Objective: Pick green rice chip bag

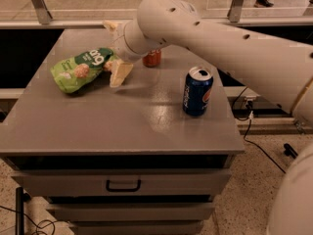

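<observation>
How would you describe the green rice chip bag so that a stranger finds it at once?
On the grey cabinet top, look at the far left part, beside the open gripper. The green rice chip bag lies there: crinkled, light green with white letters, unlike the upright blue can and red can.

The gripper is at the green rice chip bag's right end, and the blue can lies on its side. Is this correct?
No: the camera view shows the blue can standing upright. The gripper is indeed at the right end of the green rice chip bag.
</observation>
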Motion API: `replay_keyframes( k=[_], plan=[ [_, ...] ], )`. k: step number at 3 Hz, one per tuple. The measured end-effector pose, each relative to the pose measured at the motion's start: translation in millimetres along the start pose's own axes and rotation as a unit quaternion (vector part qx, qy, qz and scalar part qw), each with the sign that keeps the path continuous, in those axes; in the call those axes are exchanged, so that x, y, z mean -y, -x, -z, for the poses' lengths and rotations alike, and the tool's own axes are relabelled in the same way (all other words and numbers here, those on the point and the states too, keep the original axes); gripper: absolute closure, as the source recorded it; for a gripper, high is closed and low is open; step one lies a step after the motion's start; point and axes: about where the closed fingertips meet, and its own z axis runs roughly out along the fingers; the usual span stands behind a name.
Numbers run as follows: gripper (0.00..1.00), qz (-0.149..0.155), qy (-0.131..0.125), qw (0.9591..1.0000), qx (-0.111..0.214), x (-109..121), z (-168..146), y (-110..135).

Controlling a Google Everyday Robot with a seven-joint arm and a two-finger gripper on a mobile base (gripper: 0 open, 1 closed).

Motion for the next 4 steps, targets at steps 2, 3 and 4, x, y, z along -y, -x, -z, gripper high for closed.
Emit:
replay_keyframes(
  k=[2, 3, 4],
  plan=[
    [0.00, 0.028, -0.012, 0.9995, -0.011, 10, -24, -1],
    [0.00, 0.035, -0.008, 0.9992, -0.013, 10, -31, -3],
    [0.18, 0.037, -0.006, 0.9992, -0.013, 10, -33, -2]
  ],
)
